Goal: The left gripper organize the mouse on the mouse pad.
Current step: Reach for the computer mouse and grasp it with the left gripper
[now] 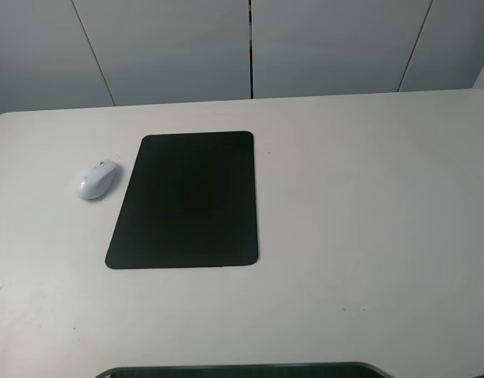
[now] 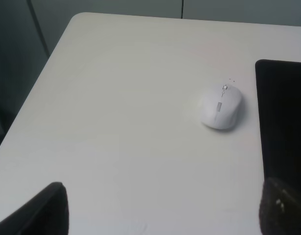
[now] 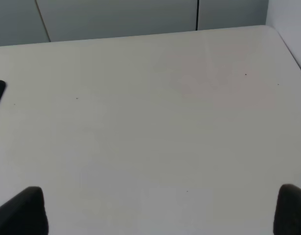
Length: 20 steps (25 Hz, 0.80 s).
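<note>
The mouse sits on the table, just left of the pad, not on it. The left gripper is wide open and holds nothing. It should go down over the mouse, pinch its sides softly, then carry it right.

Illumination is soft, diffuse and moderately dim. The mouse casts only a faint shadow. Wrist views are slightly soft, blurred at lower corners.
</note>
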{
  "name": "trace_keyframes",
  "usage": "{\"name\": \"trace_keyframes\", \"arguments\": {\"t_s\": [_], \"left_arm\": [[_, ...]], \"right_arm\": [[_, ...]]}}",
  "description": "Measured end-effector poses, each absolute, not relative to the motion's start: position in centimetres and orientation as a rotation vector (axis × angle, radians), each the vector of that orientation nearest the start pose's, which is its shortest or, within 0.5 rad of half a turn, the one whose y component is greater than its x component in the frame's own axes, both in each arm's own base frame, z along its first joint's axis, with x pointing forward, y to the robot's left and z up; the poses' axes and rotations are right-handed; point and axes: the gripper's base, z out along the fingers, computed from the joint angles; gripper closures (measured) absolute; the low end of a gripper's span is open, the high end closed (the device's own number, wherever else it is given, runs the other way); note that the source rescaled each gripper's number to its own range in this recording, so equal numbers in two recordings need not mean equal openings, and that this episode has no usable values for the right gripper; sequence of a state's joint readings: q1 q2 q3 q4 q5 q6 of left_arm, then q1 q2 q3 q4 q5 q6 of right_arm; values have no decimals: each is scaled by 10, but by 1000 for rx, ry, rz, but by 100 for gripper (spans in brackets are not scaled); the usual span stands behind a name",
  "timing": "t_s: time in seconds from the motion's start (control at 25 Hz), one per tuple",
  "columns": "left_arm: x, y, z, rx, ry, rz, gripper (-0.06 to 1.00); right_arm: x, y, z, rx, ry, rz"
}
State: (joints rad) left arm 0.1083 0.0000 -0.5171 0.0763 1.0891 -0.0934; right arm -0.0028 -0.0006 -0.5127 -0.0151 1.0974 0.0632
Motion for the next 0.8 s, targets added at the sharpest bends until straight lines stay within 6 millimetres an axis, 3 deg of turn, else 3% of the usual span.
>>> {"name": "trace_keyframes", "arguments": {"t_s": [0.8], "left_arm": [[-9, 5, 280, -212, 2044, 101, -6]], "right_arm": [[-8, -1, 278, 69, 2066, 19]]}}
